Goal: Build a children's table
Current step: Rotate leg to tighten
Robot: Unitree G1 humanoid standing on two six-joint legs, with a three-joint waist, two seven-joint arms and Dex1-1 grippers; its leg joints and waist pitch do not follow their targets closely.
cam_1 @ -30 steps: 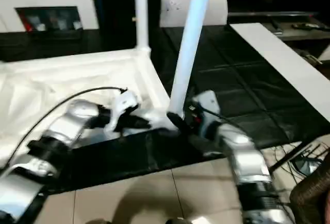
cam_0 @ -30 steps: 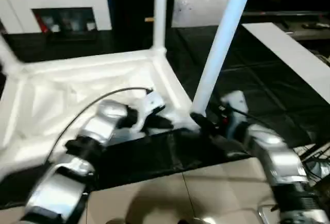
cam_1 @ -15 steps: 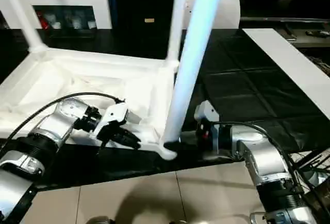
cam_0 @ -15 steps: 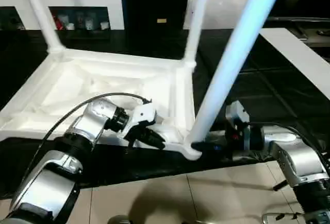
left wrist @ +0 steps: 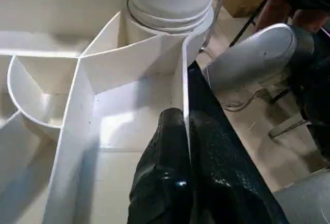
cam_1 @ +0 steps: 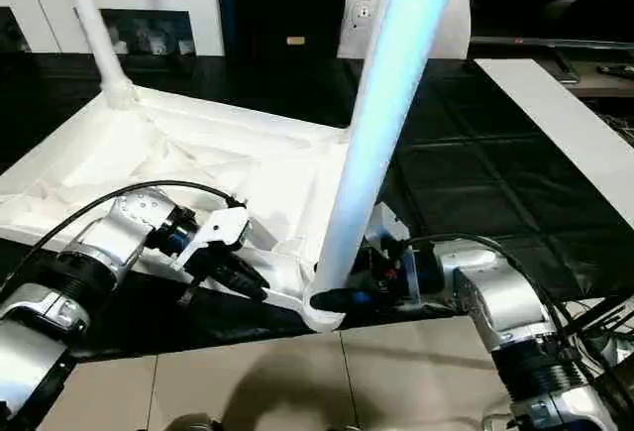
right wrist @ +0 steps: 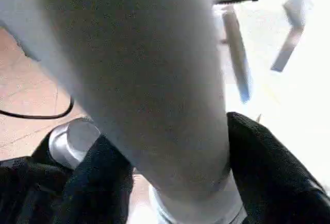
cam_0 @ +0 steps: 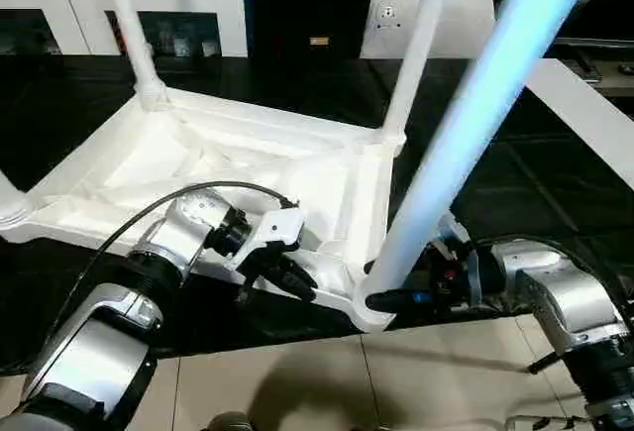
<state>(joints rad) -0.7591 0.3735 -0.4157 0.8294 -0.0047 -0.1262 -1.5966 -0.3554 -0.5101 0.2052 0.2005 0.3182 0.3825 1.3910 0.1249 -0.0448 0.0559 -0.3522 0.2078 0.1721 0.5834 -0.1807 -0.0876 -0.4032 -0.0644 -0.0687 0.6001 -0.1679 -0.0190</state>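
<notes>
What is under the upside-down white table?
The tabletop lies on a black mat, with tan floor tiles nearer the robot. Whatever is directly beneath the tabletop is covered.

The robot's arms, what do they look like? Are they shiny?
Yes! Both forearms are shiny silver tubes with black ringed joints. The left arm has a thin black cable looping over it and a white block at the wrist. The right arm has a white wrist piece with a tiny red light. The left pincer and right pincer each have two glossy black fingers.
</notes>
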